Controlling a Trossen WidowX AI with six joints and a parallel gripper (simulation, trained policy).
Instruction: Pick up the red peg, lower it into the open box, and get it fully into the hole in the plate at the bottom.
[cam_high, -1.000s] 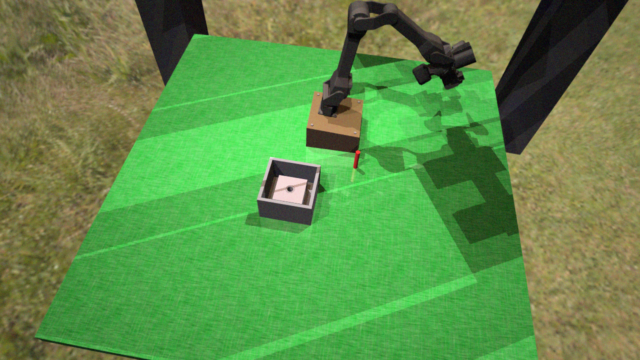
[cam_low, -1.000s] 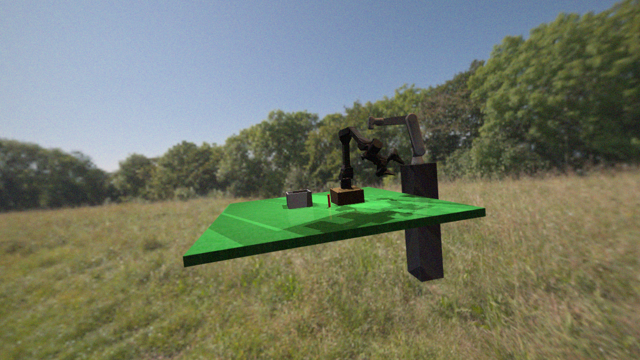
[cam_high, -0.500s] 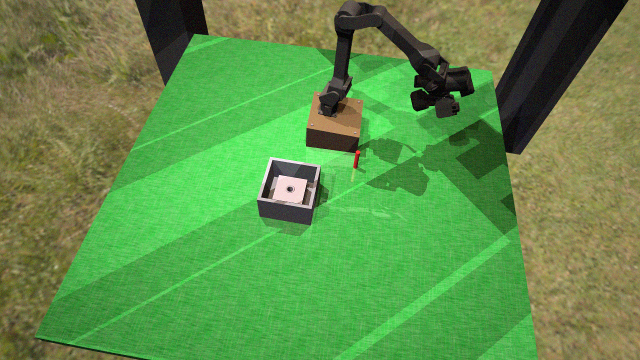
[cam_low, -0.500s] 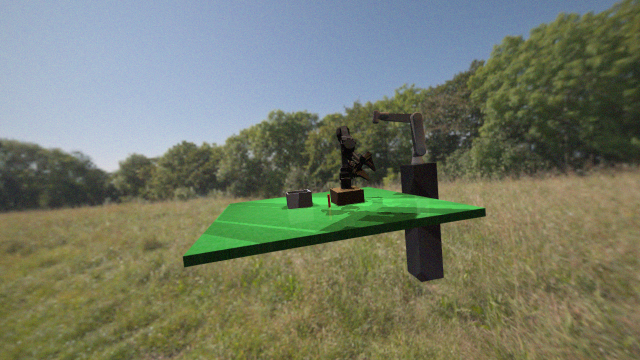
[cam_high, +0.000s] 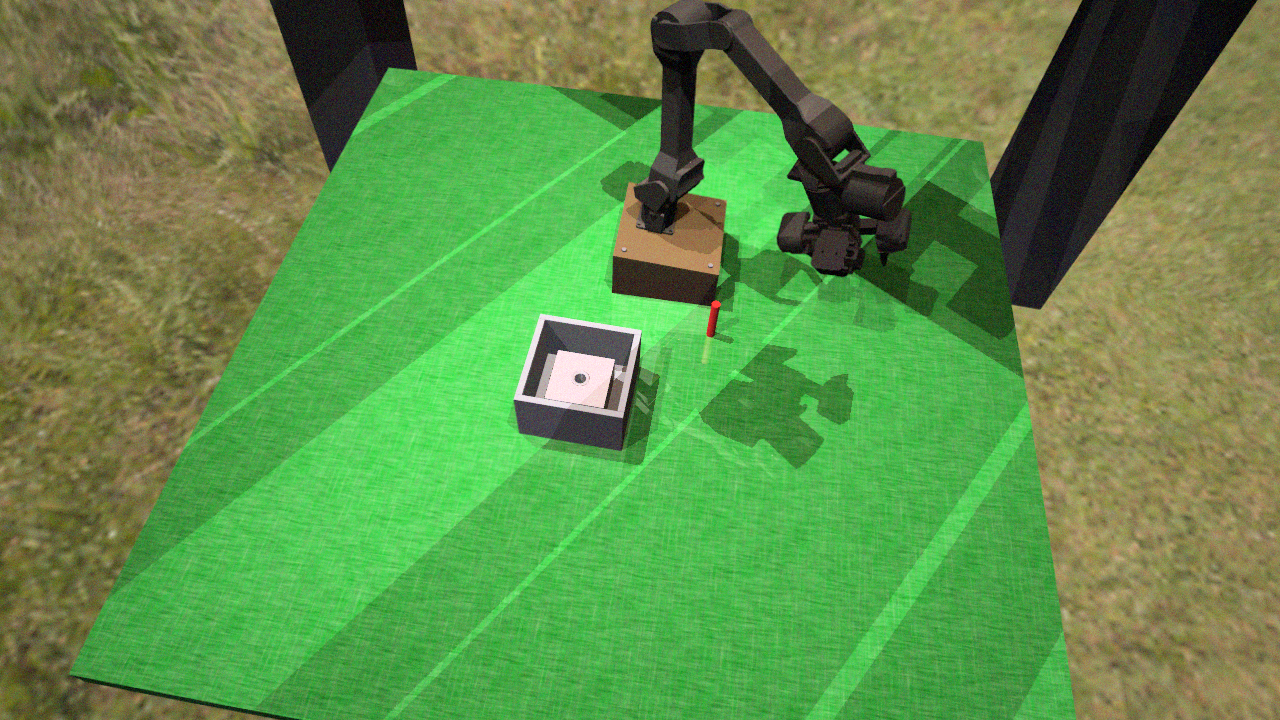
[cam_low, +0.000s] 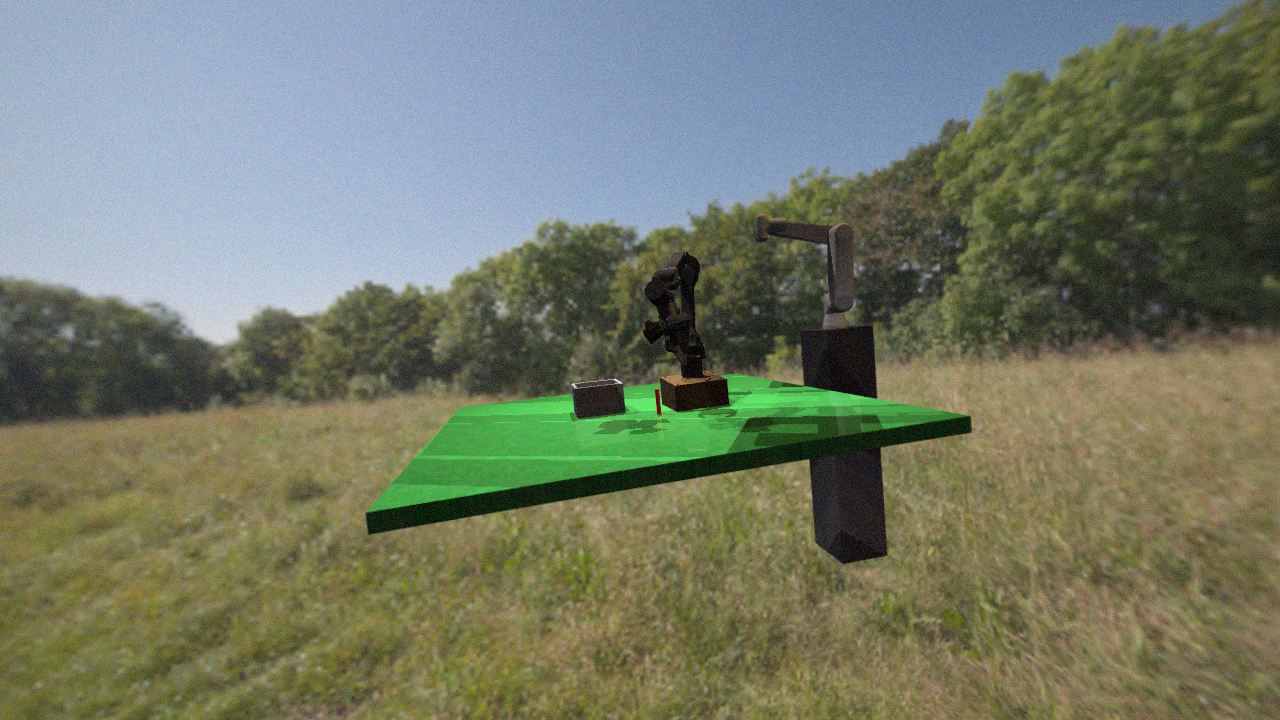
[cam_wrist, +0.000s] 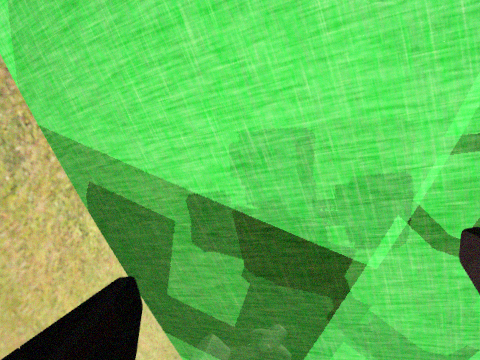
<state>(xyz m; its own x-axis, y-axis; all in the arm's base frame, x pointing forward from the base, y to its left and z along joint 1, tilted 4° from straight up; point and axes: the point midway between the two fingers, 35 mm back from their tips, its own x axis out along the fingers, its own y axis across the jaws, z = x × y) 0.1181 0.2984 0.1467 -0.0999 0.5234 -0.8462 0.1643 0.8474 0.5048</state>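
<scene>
"Tool (cam_high: 841, 247) (cam_low: 657, 332) (cam_wrist: 302, 269) is hanging wide and empty over the counter (cam_high: 537, 555) (cam_low: 537, 456) (cam_wrist: 250, 65). What's waiting leftward?"

"First, the open box (cam_high: 571, 424) (cam_low: 597, 400) is showing its holed plate (cam_high: 563, 390); next, the red peg (cam_high: 713, 319) (cam_low: 657, 402) is standing upright on the counter."

"And my approach?"

"Ideally, you're swinging over the peg, pointing straight down, centring it before descending, and closing only once both fingers are flanking it."

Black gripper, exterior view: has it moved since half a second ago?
Yes: leftward in the picture. The black gripper was right of the brown base block; now it hangs above that block's left edge.
</scene>
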